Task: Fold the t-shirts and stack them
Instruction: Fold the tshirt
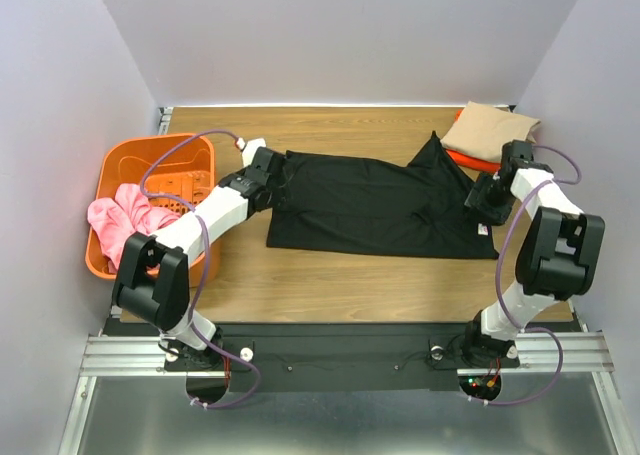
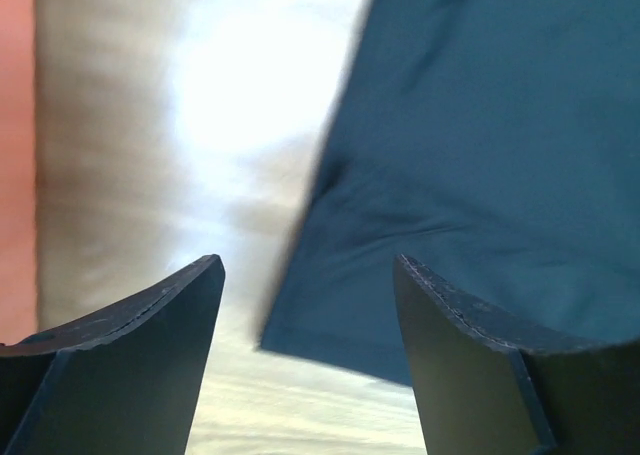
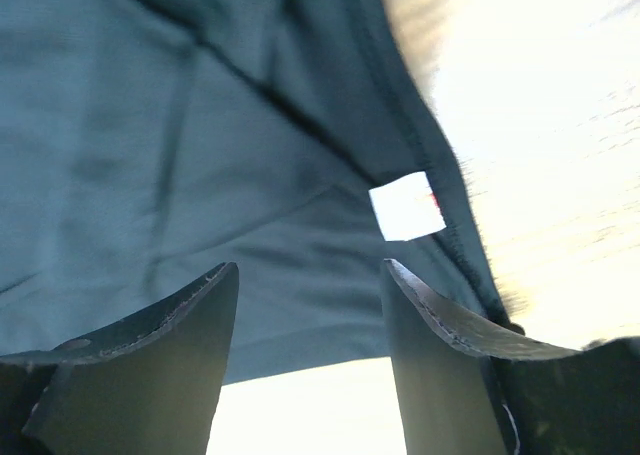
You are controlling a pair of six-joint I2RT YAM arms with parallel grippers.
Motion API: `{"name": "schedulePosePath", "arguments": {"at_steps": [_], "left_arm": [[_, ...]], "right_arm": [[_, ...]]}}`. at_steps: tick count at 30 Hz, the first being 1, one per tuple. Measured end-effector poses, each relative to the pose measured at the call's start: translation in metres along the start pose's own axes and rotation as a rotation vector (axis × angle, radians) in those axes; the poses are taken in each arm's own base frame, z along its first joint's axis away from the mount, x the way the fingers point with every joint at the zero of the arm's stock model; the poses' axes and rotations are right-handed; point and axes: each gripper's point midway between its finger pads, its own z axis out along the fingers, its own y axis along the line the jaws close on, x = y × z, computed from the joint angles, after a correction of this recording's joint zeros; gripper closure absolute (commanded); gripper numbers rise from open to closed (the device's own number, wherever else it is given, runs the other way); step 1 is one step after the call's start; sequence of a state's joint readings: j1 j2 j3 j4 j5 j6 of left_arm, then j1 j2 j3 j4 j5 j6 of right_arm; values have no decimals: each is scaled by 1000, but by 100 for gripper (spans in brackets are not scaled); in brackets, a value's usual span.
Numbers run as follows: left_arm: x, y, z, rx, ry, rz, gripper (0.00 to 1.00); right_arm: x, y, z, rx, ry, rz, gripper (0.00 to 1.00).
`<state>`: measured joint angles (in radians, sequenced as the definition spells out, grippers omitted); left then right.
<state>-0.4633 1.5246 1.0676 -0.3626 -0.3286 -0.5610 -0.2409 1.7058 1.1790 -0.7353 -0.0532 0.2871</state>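
The black t-shirt (image 1: 370, 205) lies spread across the middle of the wooden table, partly folded. My left gripper (image 1: 268, 171) hovers open over its left edge; the left wrist view shows the shirt's corner (image 2: 450, 175) between the fingers (image 2: 150, 345). My right gripper (image 1: 482, 197) is open over the shirt's right end; the right wrist view shows the cloth (image 3: 180, 175) and its white tag (image 3: 405, 205) just ahead of the fingers (image 3: 440, 355). A folded tan shirt (image 1: 490, 130) lies on an orange one (image 1: 470, 160) at the back right.
An orange plastic basket (image 1: 118, 175) stands at the left edge with pink cloth (image 1: 125, 220) in it. Grey walls close the back and sides. A metal rail runs along the near edge by the arm bases.
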Motion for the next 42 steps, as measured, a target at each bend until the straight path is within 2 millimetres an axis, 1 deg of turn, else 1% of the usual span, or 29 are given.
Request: {"name": "schedulePosePath", "arguments": {"at_steps": [1, 3, 6, 7, 9, 11, 13, 15, 17, 19, 23, 29, 31, 32, 35, 36, 37, 39, 42], "left_arm": [[-9, -9, -4, 23, -23, 2, 19], [-20, -29, -12, 83, -56, 18, 19], [-18, -53, -14, 149, -54, 60, 18], [-14, -66, -12, 181, -47, 83, 18], [-1, -85, -5, 230, -23, 118, 18], [16, -97, 5, 259, 21, 148, 17], [39, -106, 19, 279, 80, 180, 17], [56, -109, 29, 287, 121, 198, 17], [73, -109, 36, 294, 159, 214, 17], [83, -108, 38, 297, 175, 226, 17], [85, -115, 37, 327, 154, 227, 17], [86, -115, 36, 345, 130, 221, 16], [85, -116, 36, 347, 127, 219, 16], [85, -116, 36, 348, 127, 220, 16], [85, -116, 36, 348, 126, 219, 16], [85, -116, 36, 348, 126, 219, 16], [85, -116, 36, 348, 125, 218, 16], [85, -116, 36, 349, 125, 218, 16], [86, -115, 36, 349, 123, 217, 16]], "right_arm": [[-3, 8, -8, -36, -24, -11, 35], [-6, 17, -16, -69, -51, -23, 35], [-2, 34, -19, -103, -56, -68, 35], [3, 47, -18, -119, -47, -101, 35], [12, 64, -15, -140, -33, -150, 35], [23, 79, -9, -156, -8, -194, 36], [31, 91, -3, -165, 16, -227, 36], [39, 101, 5, -166, 45, -255, 36], [41, 106, 9, -167, 56, -269, 36], [40, 110, 13, -166, 57, -272, 37], [39, 109, 17, -152, 56, -265, 39], [43, 104, 31, -123, 83, -260, 43], [42, 105, 31, -124, 80, -260, 49], [42, 104, 31, -122, 80, -260, 54], [42, 103, 33, -116, 81, -260, 64], [42, 103, 33, -114, 82, -259, 69], [41, 103, 33, -113, 82, -259, 72], [42, 103, 33, -114, 82, -260, 73], [42, 103, 33, -114, 82, -260, 72]]}}
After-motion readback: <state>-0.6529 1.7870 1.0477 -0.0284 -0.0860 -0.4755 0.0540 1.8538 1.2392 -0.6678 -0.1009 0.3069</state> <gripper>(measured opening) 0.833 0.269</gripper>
